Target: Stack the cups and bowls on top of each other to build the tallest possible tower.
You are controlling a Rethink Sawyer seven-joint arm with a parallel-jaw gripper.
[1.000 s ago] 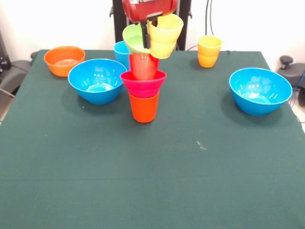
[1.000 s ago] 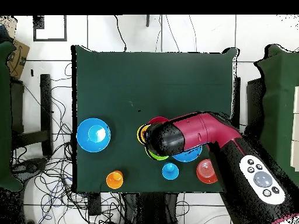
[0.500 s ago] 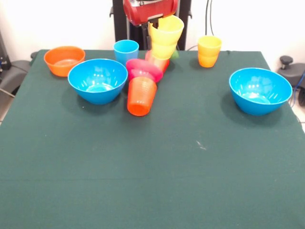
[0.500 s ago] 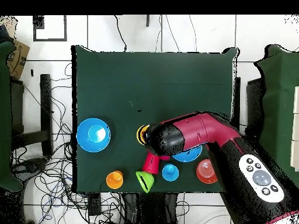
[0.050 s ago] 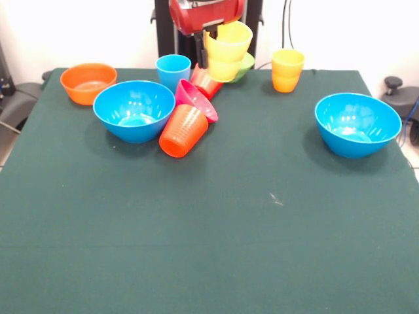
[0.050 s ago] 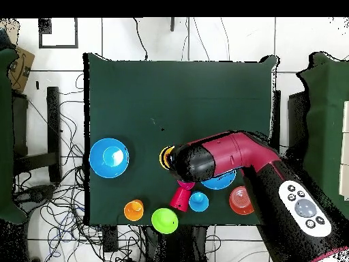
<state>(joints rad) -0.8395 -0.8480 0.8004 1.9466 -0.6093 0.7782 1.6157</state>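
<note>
Toppled tower (image 5: 190, 111) now lies flat; fingers (image 5: 205, 49) grip a yellow cup (image 5: 228, 51).

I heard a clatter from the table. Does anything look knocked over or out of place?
Yes. The orange cup, pink-red bowl and red cup lie tipped on their sides beside a blue bowl. The lime-green bowl sits near the table's edge. The gripper holds a pale yellow cup aloft.

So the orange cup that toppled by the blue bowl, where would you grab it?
The orange cup lies on its side, base toward the camera's lower left, mouth up against the pink-red bowl. Probably come from above and pinch across its tapered wall near the base, clear of the blue bowl beside it.
</note>
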